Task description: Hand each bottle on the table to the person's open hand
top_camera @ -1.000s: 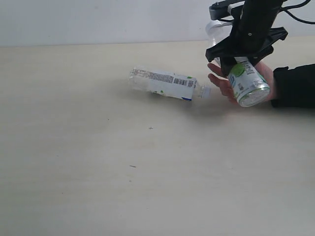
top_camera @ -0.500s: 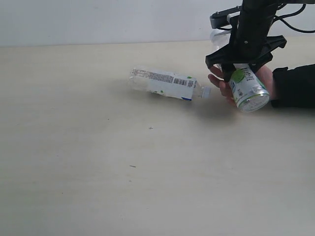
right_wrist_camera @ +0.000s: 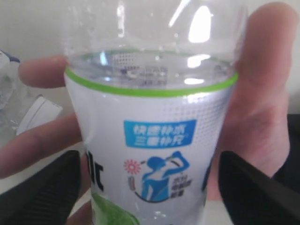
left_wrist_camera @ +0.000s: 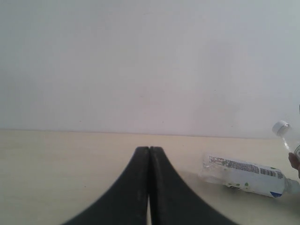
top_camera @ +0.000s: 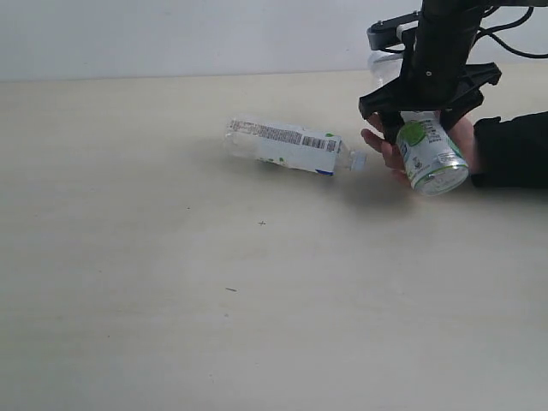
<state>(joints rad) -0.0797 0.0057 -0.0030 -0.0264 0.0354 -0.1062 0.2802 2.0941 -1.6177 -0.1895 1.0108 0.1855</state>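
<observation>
The green-lime label bottle (top_camera: pixel 431 154) (right_wrist_camera: pixel 150 140) lies tilted on the person's open hand (top_camera: pixel 381 147) (right_wrist_camera: pixel 265 93) at the right of the table (top_camera: pixel 171 282). My right gripper (top_camera: pixel 421 128) (right_wrist_camera: pixel 149 159) is over it. Its fingers (right_wrist_camera: pixel 42 187) stand on either side of the bottle with a thin gap on each side, so it is open. The slim barcode label bottle (top_camera: pixel 287 144) (left_wrist_camera: pixel 243 169) lies on its side, its cap toward the hand. My left gripper (left_wrist_camera: pixel 149 149) is shut and empty, high over the table, and out of the exterior view.
The green-lime bottle's clear neck with its white cap (left_wrist_camera: pixel 281 127) (top_camera: pixel 378 64) is partly hidden behind the right arm. The person's black sleeve (top_camera: pixel 514 150) rests at the right edge. Pale wall lies behind the table.
The right gripper and the green-lime bottle have come down a little onto the open hand, then held nearly still. The barcode bottle has not moved.
</observation>
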